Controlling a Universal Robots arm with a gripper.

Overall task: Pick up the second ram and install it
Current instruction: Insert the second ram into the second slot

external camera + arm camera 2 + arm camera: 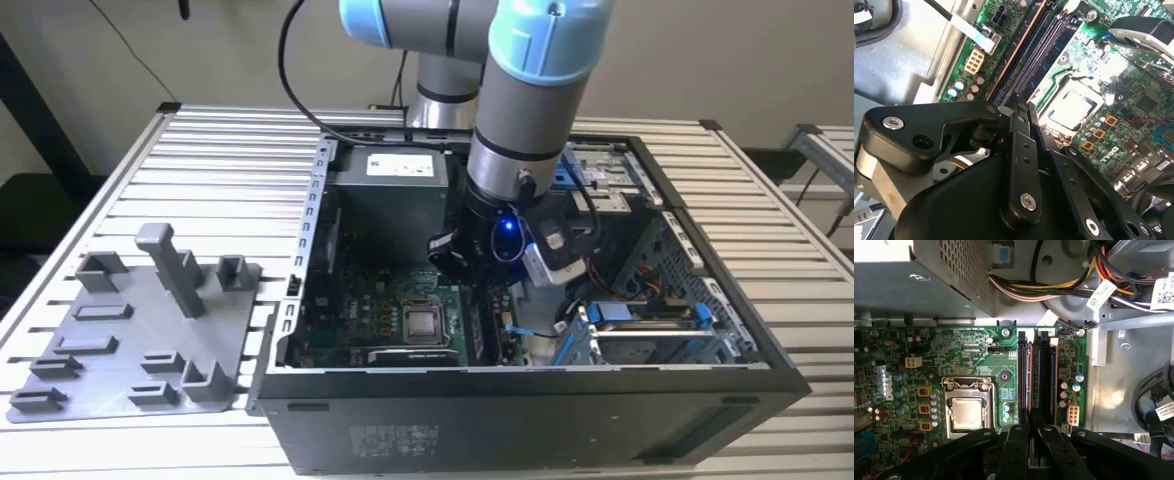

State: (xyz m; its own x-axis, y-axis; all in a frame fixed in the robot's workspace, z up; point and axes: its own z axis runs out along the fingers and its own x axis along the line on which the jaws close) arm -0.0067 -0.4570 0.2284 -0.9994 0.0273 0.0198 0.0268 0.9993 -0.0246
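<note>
The claw (1030, 437) is nearly closed over the memory slots (1035, 377). It seems to grip the second ram (1030, 412) edge-on, its long axis along the slots, directly below the fingers.

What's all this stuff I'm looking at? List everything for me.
table: one, pale slatted metal, under everything
holder plate: one, grey with posts and blocks, on the table at the exterior view's left
case: one, dark, open, beside the plate
power supply: one, grey box, at the case's far end
motherboard: one, green, on the case floor
processor: one, silver, in its socket on the motherboard
memory slots: a dark row, next to the processor
cables: a bundle, yellow, black and orange, by the power supply
arm: one, grey with blue caps, reaching down into the case
gripper: one, black, just over the memory slots
</note>
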